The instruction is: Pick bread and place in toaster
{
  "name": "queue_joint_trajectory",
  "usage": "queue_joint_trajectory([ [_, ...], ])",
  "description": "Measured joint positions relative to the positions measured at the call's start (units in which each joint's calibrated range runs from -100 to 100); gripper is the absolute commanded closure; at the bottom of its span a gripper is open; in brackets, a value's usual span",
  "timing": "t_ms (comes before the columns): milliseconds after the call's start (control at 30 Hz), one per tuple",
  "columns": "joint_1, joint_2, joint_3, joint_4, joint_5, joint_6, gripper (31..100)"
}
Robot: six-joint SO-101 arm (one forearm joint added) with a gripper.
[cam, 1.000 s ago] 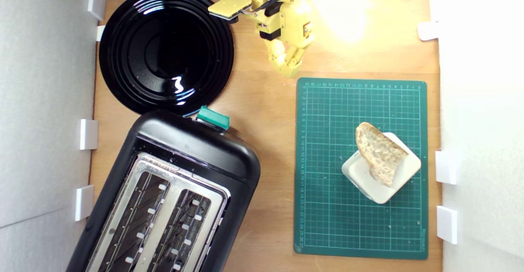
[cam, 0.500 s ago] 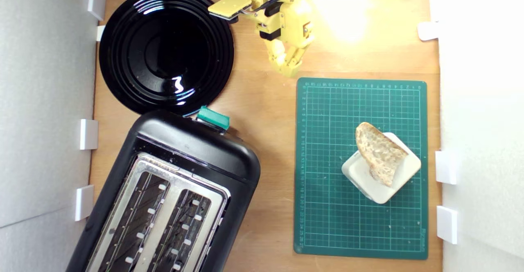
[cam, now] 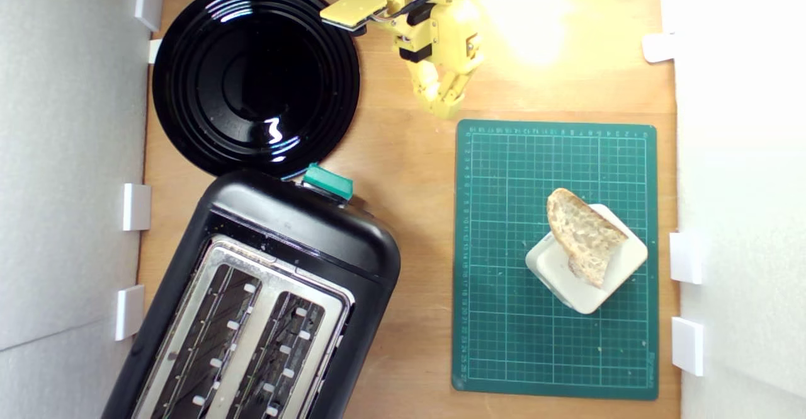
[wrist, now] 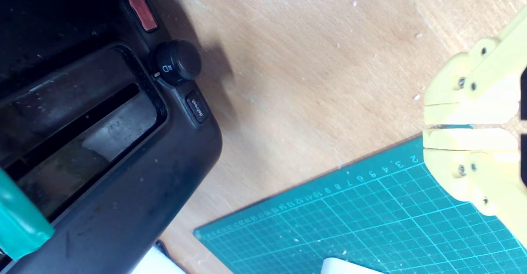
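The bread (cam: 584, 235), a half-oval slice with holey beige crumb and a brown crust, leans on a cream-white rounded block (cam: 587, 261) at the exterior view's right. The black toaster (cam: 264, 293) with its silver two-slot top and teal lever knob (cam: 327, 181) lies at the lower left; its black end with a dial (wrist: 178, 62) and the teal knob (wrist: 20, 220) shows in the wrist view. My yellow gripper (cam: 446, 109) hangs at the top centre, far from the bread, just beyond the mat's upper left corner. It is shut and empty, fingertips (wrist: 436, 140) pressed together.
A green cutting mat (cam: 504, 318) carries the white block. A round black plate (cam: 255, 75) lies at the upper left, touching the toaster's end. White foam walls with white clips line both sides. Bare wooden table (cam: 415, 173) runs between toaster and mat.
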Motion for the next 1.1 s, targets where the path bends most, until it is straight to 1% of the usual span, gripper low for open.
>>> queue_joint_trajectory([
  [1000, -0.18, 0.08, -0.46, 0.00, -0.08, 0.00, 86.3],
  [1100, -0.18, 1.43, -0.55, 0.00, -2.29, 0.00, 86.3],
])
